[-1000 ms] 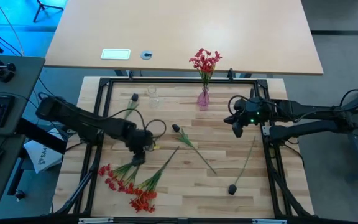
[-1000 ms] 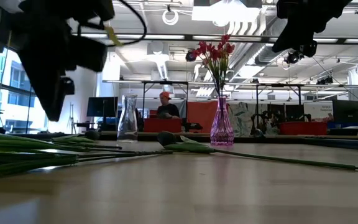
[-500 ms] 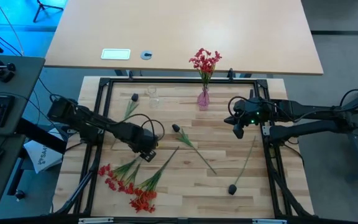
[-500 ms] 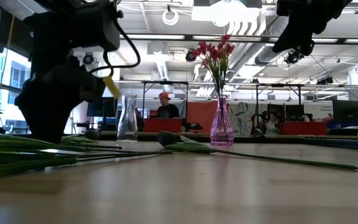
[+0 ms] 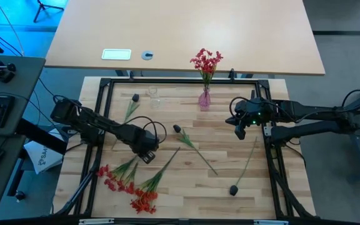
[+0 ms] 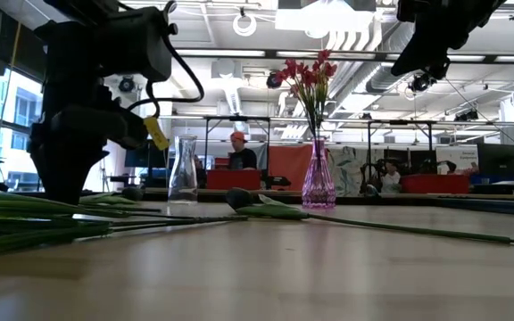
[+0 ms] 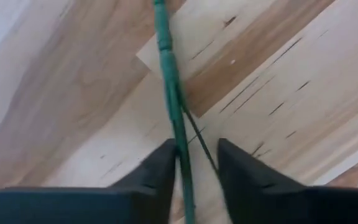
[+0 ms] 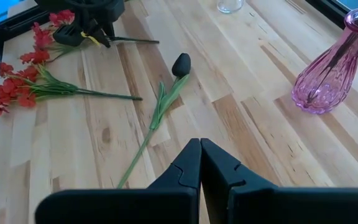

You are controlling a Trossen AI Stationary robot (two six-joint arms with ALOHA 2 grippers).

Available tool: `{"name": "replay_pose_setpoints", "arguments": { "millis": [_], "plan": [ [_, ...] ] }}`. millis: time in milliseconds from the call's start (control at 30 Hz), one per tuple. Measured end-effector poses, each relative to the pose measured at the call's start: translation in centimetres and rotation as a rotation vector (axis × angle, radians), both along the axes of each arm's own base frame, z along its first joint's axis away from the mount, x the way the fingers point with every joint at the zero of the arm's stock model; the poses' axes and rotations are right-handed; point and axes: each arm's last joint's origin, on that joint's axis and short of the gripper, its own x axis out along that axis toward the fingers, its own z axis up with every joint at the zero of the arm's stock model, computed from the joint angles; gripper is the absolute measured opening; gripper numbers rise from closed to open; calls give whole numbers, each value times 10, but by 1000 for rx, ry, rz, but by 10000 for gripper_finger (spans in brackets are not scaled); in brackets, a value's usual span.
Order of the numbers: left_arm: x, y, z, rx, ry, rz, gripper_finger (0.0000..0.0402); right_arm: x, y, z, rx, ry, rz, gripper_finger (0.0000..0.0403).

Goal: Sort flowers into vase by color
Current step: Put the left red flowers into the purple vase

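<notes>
My landmark is the pink vase [image 5: 204, 98], standing at the far edge of the wooden table [image 5: 186, 187]. It holds 1 spray of red flowers [image 5: 205, 62], stems down through its narrow neck, blossoms rising well above the rim. Beside it, toward my left arm's side, stands a clear glass vase [image 5: 154, 96]; I can make out nothing inside it.

My left gripper [image 5: 147, 154] is down at the table, well away from the pink vase on the near-left side. My wrist view shows its 2 fingers [image 7: 160, 171] narrowed around a thin green stem [image 7: 173, 106], 1 finger touching it, a small gap remaining on the other side; the jaws are not fully clamped. That stem belongs to the red sprays [image 5: 125, 181] lying in a loose bunch nearer the table's front-left corner.

My right gripper [image 5: 239, 130] hangs above the table to the right of the pink vase, jaws pressed fully together on nothing.

3 dark buds lie loose: 1 [image 5: 177, 129] just in front of the pink vase, 1 [image 5: 134, 97] left of the clear vase, 1 [image 5: 234, 189] far toward the front right.
</notes>
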Motion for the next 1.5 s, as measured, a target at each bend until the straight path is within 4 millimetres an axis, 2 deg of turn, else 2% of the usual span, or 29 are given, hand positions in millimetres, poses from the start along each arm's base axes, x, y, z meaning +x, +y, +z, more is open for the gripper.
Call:
{"name": "replay_pose_setpoints", "arguments": {
  "millis": [100,233,300,433,533,733,833,933,1033,1133,1233,1400,1500],
  "plan": [
    [1,-1,0,-18,-15,-35,13,0,0,0,-2,0,0,0],
    [1,0,6,-26,-63,-66,13,0,0,0,2,-1,-4,0],
    [3,0,17,-36,-144,-84,5,0,0,0,5,-4,-7,0],
    [1,2,53,-47,-359,-102,3,3,0,3,18,-46,-20,0],
    [-3,9,89,-41,-607,-90,1,6,-1,8,14,-109,-20,0],
    [-5,36,155,59,-1135,20,0,16,-1,26,-9,-319,-12,0],
    [-5,52,175,70,-1312,91,0,18,-1,34,-33,-403,3,0],
    [-4,64,183,33,-1404,161,0,20,-2,41,-36,-480,2,0],
    [0,72,186,-77,-1452,246,0,26,-2,50,-44,-583,10,0],
    [5,77,184,-286,-1446,370,0,37,-2,60,-82,-714,25,0],
    [12,82,185,-540,-1442,463,0,51,-2,63,-190,-789,89,0],
    [24,91,190,-790,-1534,565,0,76,1,58,-419,-701,133,12],
    [31,95,183,-852,-1477,572,0,90,4,66,-617,-600,134,30]
  ]
}}
